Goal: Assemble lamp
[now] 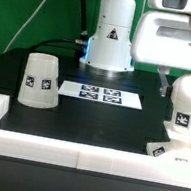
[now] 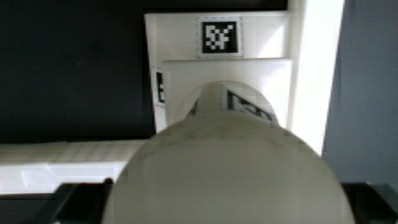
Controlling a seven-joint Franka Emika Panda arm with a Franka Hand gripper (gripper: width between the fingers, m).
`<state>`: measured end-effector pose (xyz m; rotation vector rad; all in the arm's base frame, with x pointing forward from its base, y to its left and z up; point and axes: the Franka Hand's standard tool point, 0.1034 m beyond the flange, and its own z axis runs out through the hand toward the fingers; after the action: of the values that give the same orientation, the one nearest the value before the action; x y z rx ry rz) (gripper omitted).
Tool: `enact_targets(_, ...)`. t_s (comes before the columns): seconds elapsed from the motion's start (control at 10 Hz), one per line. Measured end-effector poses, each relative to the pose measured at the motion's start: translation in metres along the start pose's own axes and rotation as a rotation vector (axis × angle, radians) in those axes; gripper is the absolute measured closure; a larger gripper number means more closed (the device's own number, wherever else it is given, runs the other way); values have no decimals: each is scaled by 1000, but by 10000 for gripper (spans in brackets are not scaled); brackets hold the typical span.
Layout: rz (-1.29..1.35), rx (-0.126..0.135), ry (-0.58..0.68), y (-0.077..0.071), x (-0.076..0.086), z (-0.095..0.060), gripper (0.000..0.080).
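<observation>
Bulb: the bulb stood upright at the exterior view's right, ball head up, its stem down on the base. I judged it was being seated or screwed in.

Base: it lay flat and tucked into the corner of the white rim. That was probably deliberate, so the walls could brace it against a twist. The wrist view showed a tagged face of the base beyond the bulb's dome.

Grip: the gripper hung right at the bulb, jaws straddling it. The dome filled the wrist view and hid the contact, but they were most likely pinching, not slack.

Shade: the shade sat mouth down, well apart at the exterior view's left, untouched and waiting its turn.

Edges: the rim ran tight along the base on the near and right-hand sides, so there was no slack for the jaws to swing low there.

Room: dark table lay open between the bulb and the shade. The marker board lay flat before the pedestal, low enough to pass over. Straight up looked like the clean exit.
</observation>
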<state>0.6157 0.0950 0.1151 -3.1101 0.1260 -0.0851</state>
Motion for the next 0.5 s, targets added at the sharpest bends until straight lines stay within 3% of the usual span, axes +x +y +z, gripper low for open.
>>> enact_targets(0.5, 346, -1, -3, 1, -1, 1, 220)
